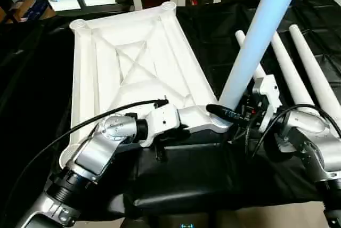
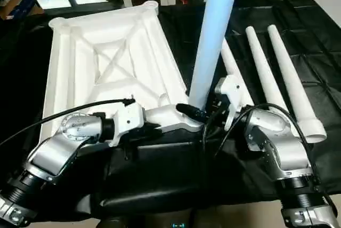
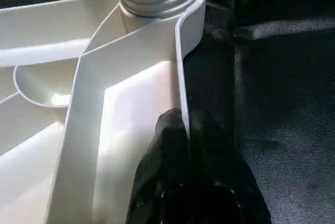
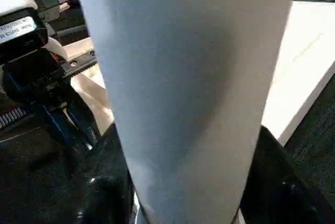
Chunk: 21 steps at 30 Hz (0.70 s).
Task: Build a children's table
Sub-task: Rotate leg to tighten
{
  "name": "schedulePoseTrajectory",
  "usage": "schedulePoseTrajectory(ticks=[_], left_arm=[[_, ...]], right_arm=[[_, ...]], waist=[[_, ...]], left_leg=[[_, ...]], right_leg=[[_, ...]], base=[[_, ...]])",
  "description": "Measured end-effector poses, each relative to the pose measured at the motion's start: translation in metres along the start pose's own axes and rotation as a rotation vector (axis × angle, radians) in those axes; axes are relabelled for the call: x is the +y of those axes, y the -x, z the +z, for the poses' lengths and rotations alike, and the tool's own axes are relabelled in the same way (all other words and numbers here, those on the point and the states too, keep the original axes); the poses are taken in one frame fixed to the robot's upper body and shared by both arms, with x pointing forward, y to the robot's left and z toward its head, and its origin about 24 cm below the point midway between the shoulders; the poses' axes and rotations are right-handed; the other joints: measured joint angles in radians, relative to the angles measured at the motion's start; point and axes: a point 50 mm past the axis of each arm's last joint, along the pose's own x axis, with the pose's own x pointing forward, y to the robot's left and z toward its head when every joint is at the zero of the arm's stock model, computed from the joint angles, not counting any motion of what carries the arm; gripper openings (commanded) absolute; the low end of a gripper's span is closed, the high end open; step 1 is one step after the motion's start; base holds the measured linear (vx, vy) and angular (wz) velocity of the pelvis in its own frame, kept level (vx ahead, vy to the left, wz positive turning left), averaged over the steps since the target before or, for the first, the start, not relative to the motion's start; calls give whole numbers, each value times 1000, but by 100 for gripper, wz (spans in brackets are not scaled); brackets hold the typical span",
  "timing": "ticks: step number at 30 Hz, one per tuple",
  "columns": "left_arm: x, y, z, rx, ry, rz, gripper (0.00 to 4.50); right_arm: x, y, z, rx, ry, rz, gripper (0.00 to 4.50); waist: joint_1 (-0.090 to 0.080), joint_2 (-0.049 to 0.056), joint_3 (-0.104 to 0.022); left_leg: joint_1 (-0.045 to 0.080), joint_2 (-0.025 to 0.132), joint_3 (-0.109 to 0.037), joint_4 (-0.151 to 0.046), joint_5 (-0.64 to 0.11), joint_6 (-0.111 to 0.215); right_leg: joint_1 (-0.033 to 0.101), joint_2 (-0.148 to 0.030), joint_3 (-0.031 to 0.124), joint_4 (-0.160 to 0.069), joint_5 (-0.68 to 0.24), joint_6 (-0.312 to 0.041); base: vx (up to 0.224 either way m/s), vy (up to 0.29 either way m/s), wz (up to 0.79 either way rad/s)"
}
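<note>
At the near corner socket of the table top (image 1: 133,68), an upright leg (image 1: 256,41) is flanked by the right gripper (image 4: 183,192); whether it is clamped cannot be told. The top's rim is pinched by the left gripper (image 3: 188,145).

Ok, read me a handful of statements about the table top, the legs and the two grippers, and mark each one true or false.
1. The table top lies with its ribbed underside facing up. True.
2. One leg stands upright in a near corner socket. True.
3. Four spare legs lie on the black cloth. False: three spare legs lie there, to the right of the top.
4. The left gripper is shut on the top's side wall. True: its fingers pinch the thin rim near the socket.
5. The right gripper is over at the far end of the top. False: it is at the base of the upright leg, a finger on each side.
</note>
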Motion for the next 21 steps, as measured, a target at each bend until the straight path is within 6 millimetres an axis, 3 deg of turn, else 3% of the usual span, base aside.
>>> schedulePoseTrajectory(ticks=[5,8,11,16,19,21], left_arm=[[0,0,-1,6,4,6,0],[5,-1,-2,28,42,62,0],[12,-12,1,66,103,163,0],[16,-44,13,105,235,320,0],[17,-54,16,131,268,365,0],[19,-54,14,139,271,376,0]], right_arm=[[2,-6,-2,-1,0,-32,198],[-1,-22,-5,8,-9,-132,196],[-8,-48,-8,9,-51,-332,195],[-25,-80,-12,15,-140,-659,194],[-30,-95,-14,8,-173,-744,194],[-31,-99,-15,5,-182,-750,193]], waist=[[-6,-4,-2],[-20,-8,-6],[-41,-18,-17],[-56,-30,-27],[-60,-29,-27],[-68,-21,-20]], left_leg=[[1,1,0,0,0,0],[3,1,-1,1,0,0],[4,1,-3,2,-3,-6],[9,-1,-6,5,-3,-7],[16,-1,-14,3,-3,-7],[21,-1,-32,-1,-3,-7]], right_leg=[[0,1,0,1,0,0],[1,1,0,1,1,0],[2,1,0,0,-2,6],[4,1,-2,-8,-6,12],[15,1,-13,-26,-9,17],[31,0,-38,-53,-10,18]], base=[[0,0,0],[0,0,0],[0,0,0],[-26,5,-5],[-37,19,-9],[-66,35,-14]])
